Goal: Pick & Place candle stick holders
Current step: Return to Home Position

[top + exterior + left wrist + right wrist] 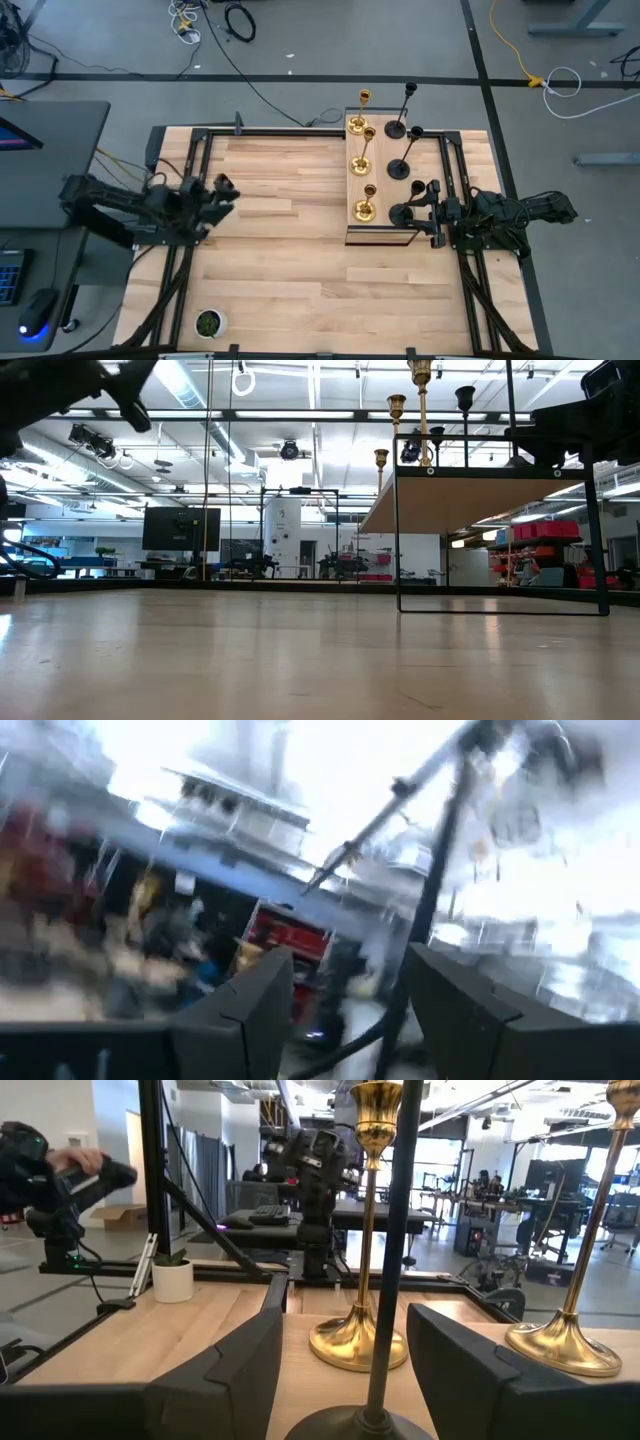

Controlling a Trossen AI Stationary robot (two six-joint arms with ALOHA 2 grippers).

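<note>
Three gold candlesticks (364, 160) and three black ones (400, 148) stand upright on their round bases in two rows on a raised wooden shelf (382, 238). My right gripper (426, 207) is open at the shelf's right side, level with the nearest black candlestick (402, 213). In the right wrist view its thin stem (394, 1260) stands between my two fingers (347, 1370), apart from both. A gold candlestick (362, 1335) stands just beyond it. My left gripper (226, 190) is open and empty, raised over the table's left part.
The shelf (470, 500) stands on thin black legs above the table. A small pot with a green plant (208, 322) sits near the front left corner. A black frame (200, 140) runs round the table. Bare wood lies between the arms.
</note>
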